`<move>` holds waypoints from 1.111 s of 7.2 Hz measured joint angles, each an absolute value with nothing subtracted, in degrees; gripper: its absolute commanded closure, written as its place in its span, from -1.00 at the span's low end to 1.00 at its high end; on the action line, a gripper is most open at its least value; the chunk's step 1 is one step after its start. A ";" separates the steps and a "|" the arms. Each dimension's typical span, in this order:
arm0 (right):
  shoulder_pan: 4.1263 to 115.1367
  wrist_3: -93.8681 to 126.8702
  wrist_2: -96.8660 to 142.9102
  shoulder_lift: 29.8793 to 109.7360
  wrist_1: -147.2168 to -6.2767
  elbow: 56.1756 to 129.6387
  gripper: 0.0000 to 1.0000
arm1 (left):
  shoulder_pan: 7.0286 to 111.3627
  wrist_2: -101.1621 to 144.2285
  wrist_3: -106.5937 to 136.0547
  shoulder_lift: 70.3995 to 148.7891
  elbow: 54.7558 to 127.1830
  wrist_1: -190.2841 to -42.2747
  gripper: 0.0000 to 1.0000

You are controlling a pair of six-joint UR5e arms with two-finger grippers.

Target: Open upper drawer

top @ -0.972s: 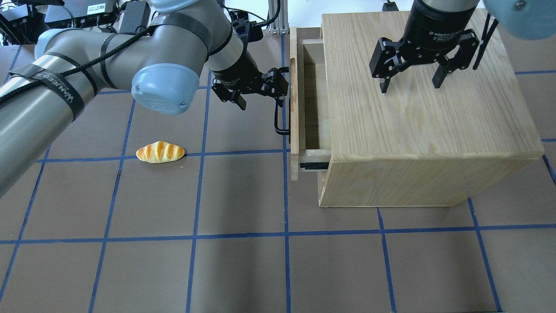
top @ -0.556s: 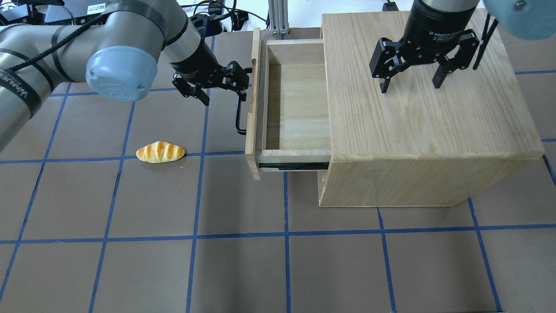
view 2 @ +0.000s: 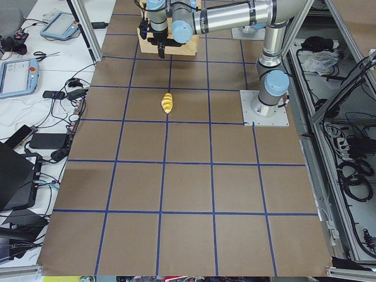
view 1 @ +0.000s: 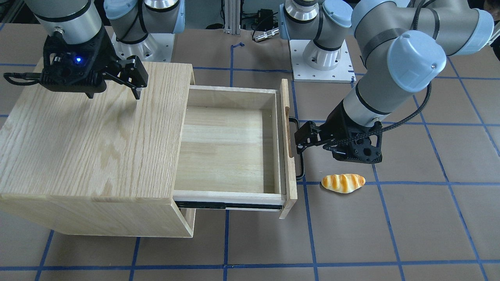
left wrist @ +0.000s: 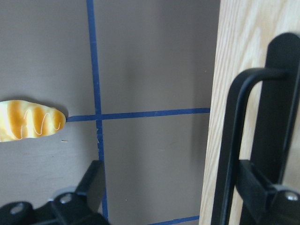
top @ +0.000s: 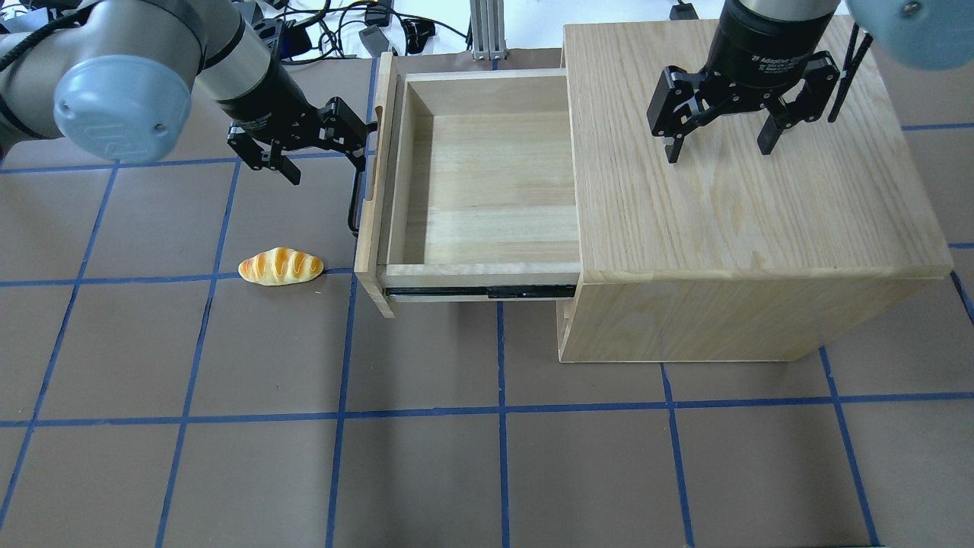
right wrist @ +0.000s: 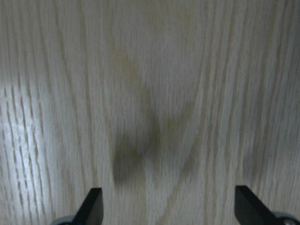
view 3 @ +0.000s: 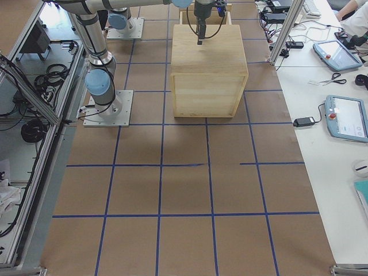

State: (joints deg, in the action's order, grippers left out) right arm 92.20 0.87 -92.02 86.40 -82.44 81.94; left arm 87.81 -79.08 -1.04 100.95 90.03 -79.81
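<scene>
Looks like the upper drawer point(top: 494, 198) is sticking way out of the cabinet point(top: 746, 221) toward the table's point(top: 426, 457) left edge, so it's basically done. The left gripper point(top: 326, 161) is hooking the bar handle point(top: 353, 202) with its jaws apart, so only letting go is remaining.

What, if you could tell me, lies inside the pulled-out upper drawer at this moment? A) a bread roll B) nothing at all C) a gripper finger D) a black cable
B: the upper drawer shows only its bare wooden floor, and the bread roll lies outside it on the table.
</scene>
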 measured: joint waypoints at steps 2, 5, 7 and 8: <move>92.20 0.88 -92.02 86.40 -82.44 81.94 -1.00 | 88.07 -82.12 0.64 97.83 89.12 -83.08 -1.00; 92.20 0.84 -92.02 86.40 -82.44 81.93 -1.00 | 89.88 -88.34 2.10 89.94 88.86 -89.54 -1.00; 92.20 0.87 -92.02 86.40 -82.44 81.94 -1.00 | 90.64 -90.20 2.11 87.84 89.05 -91.06 -1.00; 92.20 0.87 -92.02 86.39 -82.44 81.95 -1.00 | 90.71 -90.32 2.08 87.59 89.08 -91.12 -1.00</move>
